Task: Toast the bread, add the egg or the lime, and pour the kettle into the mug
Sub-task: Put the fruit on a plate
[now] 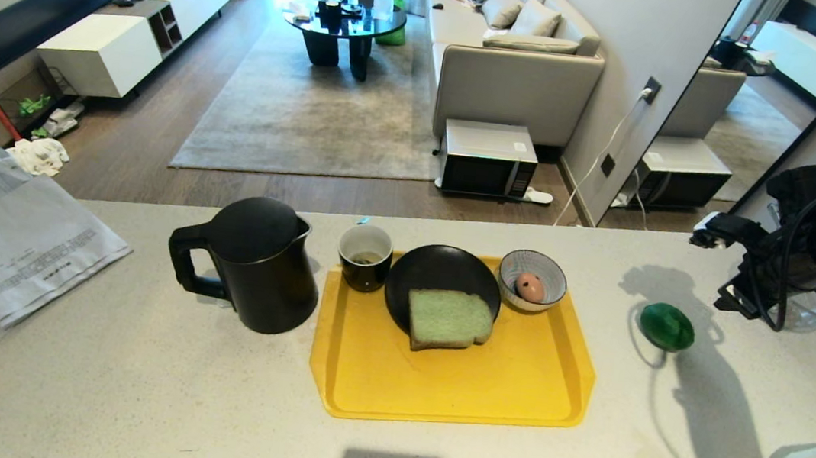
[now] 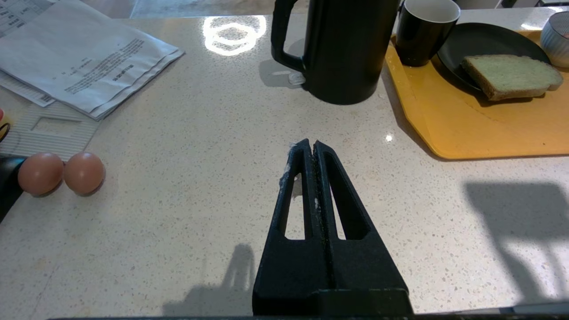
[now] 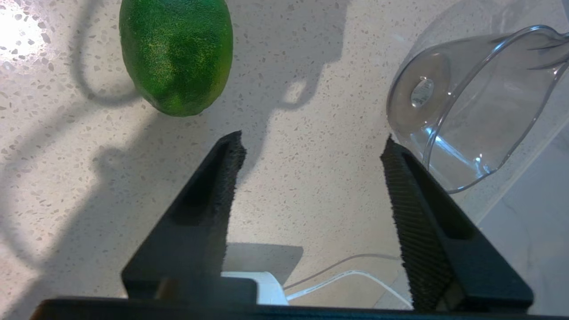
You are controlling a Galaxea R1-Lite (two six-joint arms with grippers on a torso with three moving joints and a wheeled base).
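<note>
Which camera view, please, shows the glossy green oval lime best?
The right wrist view: the glossy green oval lime is seen close up, pitted skin clear. The head view shows it small on the counter; the left wrist view misses it.

head high overhead, wrists low, near counter (image 1: 133, 351)

Beyond the counter lay wood flooring (image 1: 133, 144), a grey rug (image 1: 299, 109), a beige sofa (image 1: 511, 64) and a white cabinet (image 1: 101, 52).

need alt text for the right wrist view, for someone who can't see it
The right gripper hangs with jaws open and empty over a speckled counter. A glossy green lime lies on the counter just beyond one jaw, and a clear plastic cup lies tipped on its side by the other.
</note>
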